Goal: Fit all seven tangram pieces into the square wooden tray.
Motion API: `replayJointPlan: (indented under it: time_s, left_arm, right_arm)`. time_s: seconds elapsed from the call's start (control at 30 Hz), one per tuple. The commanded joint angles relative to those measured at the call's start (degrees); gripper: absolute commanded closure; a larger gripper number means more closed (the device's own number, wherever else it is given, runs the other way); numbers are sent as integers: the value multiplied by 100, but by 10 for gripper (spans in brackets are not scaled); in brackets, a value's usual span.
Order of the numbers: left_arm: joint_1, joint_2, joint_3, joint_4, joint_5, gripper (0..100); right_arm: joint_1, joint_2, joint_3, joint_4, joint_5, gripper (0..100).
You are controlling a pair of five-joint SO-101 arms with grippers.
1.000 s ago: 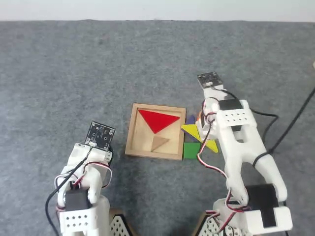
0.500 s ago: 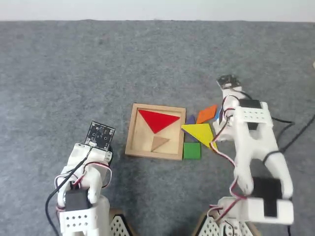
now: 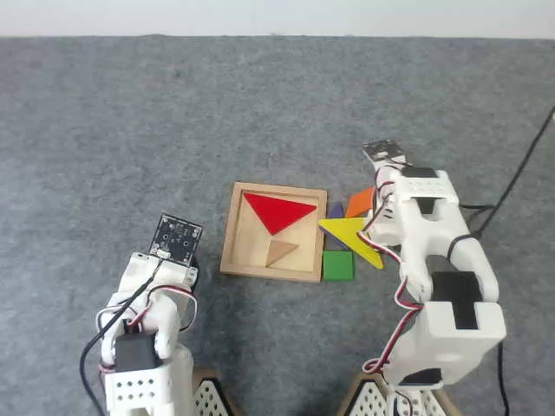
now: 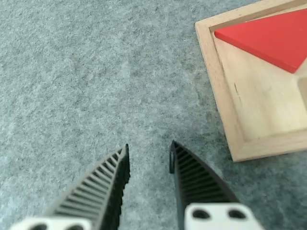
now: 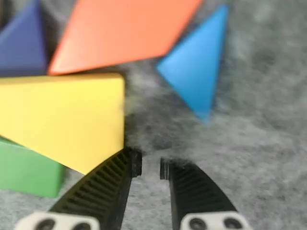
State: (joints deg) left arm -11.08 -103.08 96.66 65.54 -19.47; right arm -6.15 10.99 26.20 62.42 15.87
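The square wooden tray (image 3: pixel 231 234) sits just left of the middle of the high view, on the grey felt table (image 3: pixel 130 113). Two pieces lie inside it: a red triangle (image 3: pixel 279 211) along its upper wall and a small wood-coloured triangle (image 3: pixel 281 252) below that.

The other pieces bunch just outside the tray's right wall. The green square (image 3: pixel 338 265) is beside the tray's lower right corner, with the yellow triangle (image 3: pixel 351 236) above it. A dark blue triangle (image 3: pixel 336 211) is tucked close to the wall. The orange parallelogram (image 3: pixel 360 203) is a little further right, partly under the right arm (image 3: pixel 425 234).

The right gripper (image 5: pixel 150 167) hangs low over the felt, right at this cluster. Its jaws are parted by only a narrow slit and nothing is between them. One jaw tip sits at the edge of the yellow triangle; whether it touches, I can't tell. A light blue triangle (image 5: pixel 199 72) lies just beyond the tips, its corner touching the orange parallelogram next to it.

The left arm (image 3: pixel 152 312) stands in the lower left of the high view, left of the tray. The left gripper (image 4: pixel 148 155) is over bare felt, its jaws spread apart and empty. The tray's corner is near it but not touching.
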Motion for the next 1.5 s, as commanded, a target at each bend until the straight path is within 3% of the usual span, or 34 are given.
replayJointPlan:
  time_s: [0.0,0.5,0.83,1.23,1.47]
  left_arm:
    - [-26,-62,-22,-9,-53,866]
    - [-26,-62,-22,-9,-53,866]
    - [-26,-62,-22,-9,-53,866]
    - [-26,-62,-22,-9,-53,866]
    - [-18,-62,-22,-9,-53,866]
  right_arm:
    - [-620,66,-237,-119,44,936]
    - [-1297,66,-519,-321,-105,936]
    - [-2176,66,-1116,4,-167,936]
    - [-2237,57,-1644,356,-193,936]
    - [-1578,-514,-1670,-101,-1925,934]
